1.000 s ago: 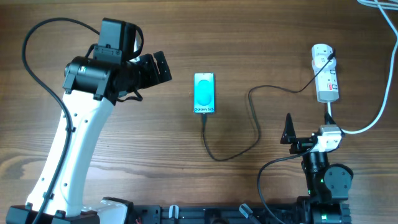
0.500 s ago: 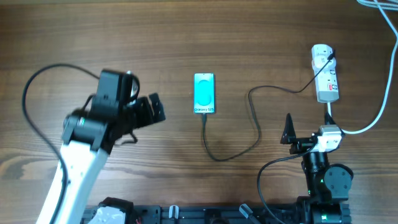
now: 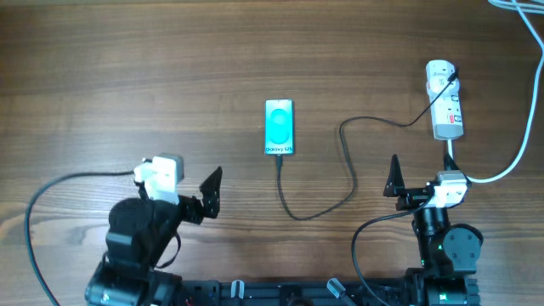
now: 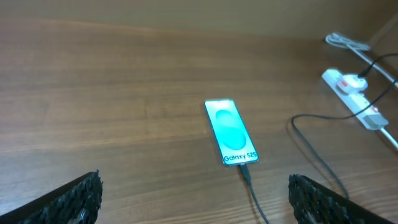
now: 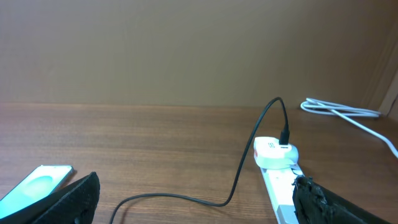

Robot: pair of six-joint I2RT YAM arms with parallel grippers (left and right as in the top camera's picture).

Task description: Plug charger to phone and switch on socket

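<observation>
The phone (image 3: 279,127) lies flat mid-table with its teal screen lit; it also shows in the left wrist view (image 4: 230,132) and at the edge of the right wrist view (image 5: 34,186). The charger cable (image 3: 348,161) runs from the phone's near end, where its connector (image 4: 244,169) appears plugged in, in a loop to a white plug on the socket (image 3: 444,106). The socket also shows in both wrist views (image 4: 354,99) (image 5: 280,183). My left gripper (image 3: 210,194) (image 4: 194,182) is open and empty, near the table front, left of the phone. My right gripper (image 3: 394,180) (image 5: 196,182) is open and empty, in front of the socket.
A thick white cord (image 3: 518,161) leaves the socket's near end and curves off along the table's right edge; it also lies coiled at the far right (image 5: 342,112). Both arm bases stand at the table's front edge.
My left arm has drawn back from up left of the phone to low at the table's front, its gripper still open. The right arm, phone and cable have not moved.
</observation>
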